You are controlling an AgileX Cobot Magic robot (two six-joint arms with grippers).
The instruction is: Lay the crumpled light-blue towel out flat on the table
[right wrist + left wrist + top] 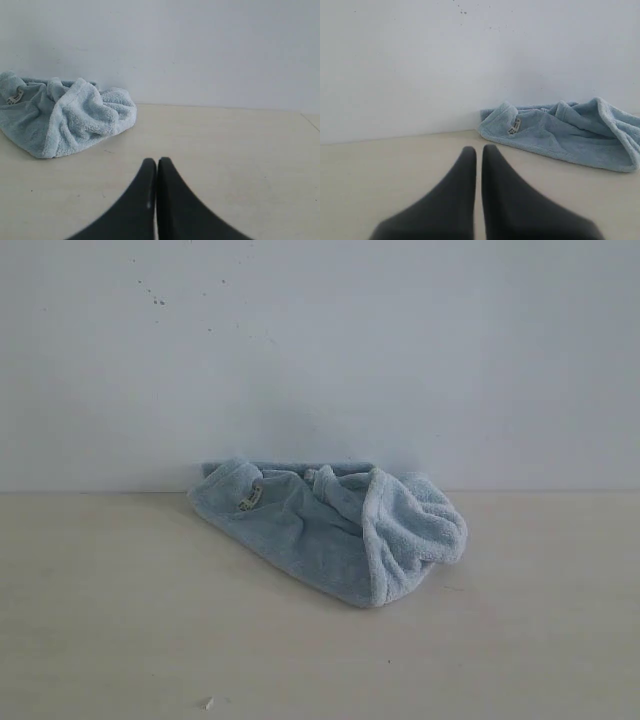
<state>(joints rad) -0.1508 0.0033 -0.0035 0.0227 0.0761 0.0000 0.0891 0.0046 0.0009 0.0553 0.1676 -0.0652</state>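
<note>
— Closest to the lens is the left claw point(479, 148). Its two black fingers stand a thin slit apart with nothing between them. Does the other one match?
— No gap at all on the right claw point(156, 160): tip to tip, also empty. Neither arm shows in the exterior view.
— And the towel point(330, 535)?
— Middle of the exterior frame, bunched up at the back of the table point(120, 630), with its far edge against the wall point(320, 360). Its long axis runs across the frame, from the end with the white tag point(250, 498) at centre-left down to a fluffy folded lump at centre-right.
— So which arm is better placed?
— Each wrist camera sees the heap ahead of its claw and well apart from it. The left one faces the tagged end, the right one the lump. Neither looks clearly nearer, so each would probably take its own end and draw outward along that axis. Both would have to open first.
</note>
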